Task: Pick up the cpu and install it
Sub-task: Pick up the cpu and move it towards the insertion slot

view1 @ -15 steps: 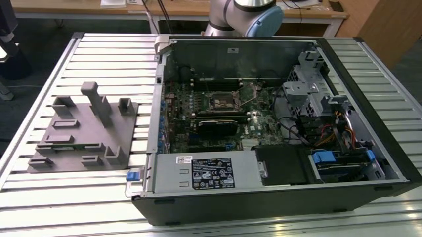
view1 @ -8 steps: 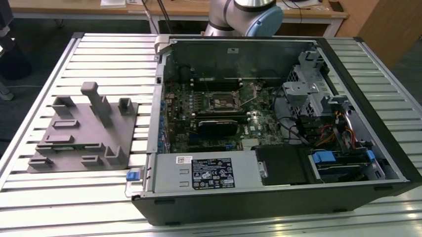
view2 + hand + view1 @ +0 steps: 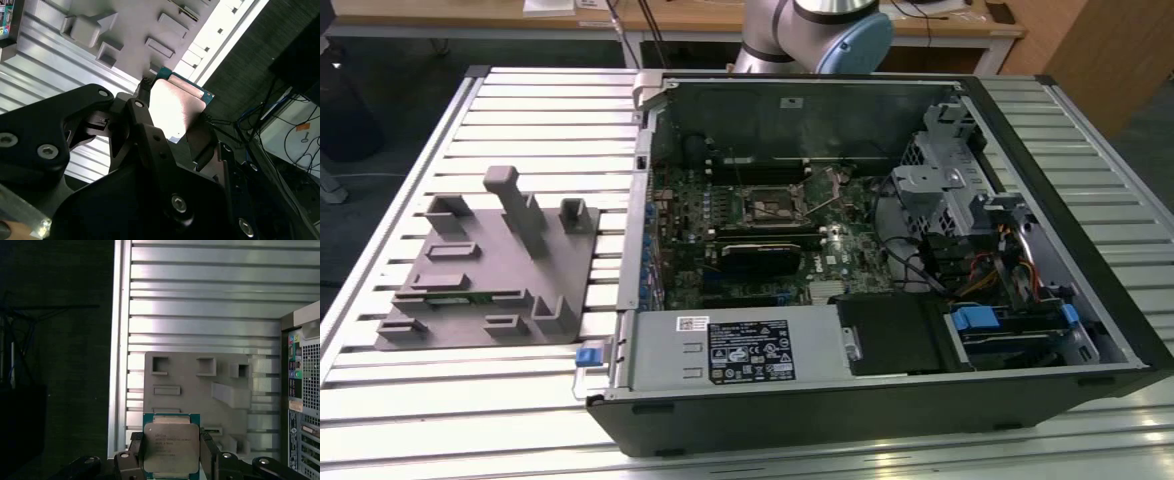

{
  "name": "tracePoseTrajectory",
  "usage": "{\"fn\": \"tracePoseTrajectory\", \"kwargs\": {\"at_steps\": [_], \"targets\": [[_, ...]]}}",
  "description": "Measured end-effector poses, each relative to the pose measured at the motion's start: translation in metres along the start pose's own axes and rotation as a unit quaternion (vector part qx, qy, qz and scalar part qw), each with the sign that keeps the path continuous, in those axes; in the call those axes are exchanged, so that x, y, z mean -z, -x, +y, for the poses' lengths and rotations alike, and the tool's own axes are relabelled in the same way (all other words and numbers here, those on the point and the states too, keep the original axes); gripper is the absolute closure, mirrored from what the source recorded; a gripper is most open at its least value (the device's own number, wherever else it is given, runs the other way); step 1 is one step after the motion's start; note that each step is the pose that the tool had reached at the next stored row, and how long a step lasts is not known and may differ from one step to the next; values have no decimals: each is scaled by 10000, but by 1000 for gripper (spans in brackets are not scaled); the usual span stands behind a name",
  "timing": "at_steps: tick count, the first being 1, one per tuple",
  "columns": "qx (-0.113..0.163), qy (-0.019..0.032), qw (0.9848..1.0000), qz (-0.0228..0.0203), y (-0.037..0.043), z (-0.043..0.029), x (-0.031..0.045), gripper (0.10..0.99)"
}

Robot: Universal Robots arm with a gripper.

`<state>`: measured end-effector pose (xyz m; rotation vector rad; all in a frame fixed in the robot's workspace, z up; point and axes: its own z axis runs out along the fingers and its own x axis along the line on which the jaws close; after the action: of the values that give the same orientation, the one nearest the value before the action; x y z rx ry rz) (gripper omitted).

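The gripper (image 3: 172,460) gripped the cpu (image 3: 171,442) by its edges, metal top showing. The grey tray (image 3: 190,400) lay below on the slatted table (image 3: 200,305).

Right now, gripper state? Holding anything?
Gripper: mostly open, holding the cpu, jaws against two opposite edges of it in both wrist views.

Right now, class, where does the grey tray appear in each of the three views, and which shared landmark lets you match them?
Exterior view: the grey tray lies on the slatted table, at the exterior view's left of the computer case.
First wrist view: the grey tray lies beyond the cpu held in the gripper.
Second wrist view: the tray lies beyond the held cpu.
Shared landmark: the slatted table beneath it.
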<state>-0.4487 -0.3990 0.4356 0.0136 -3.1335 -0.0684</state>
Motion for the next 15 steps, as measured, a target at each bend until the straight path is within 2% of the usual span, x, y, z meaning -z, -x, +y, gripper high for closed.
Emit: {"fn": "tracePoseTrajectory", "kwargs": {"at_steps": [10, 15], "targets": [[0, 0, 10000, 0, -1, 7, 135, 549], [-1, -1, 10000, 1, 3, 10, 173, 549]]}}
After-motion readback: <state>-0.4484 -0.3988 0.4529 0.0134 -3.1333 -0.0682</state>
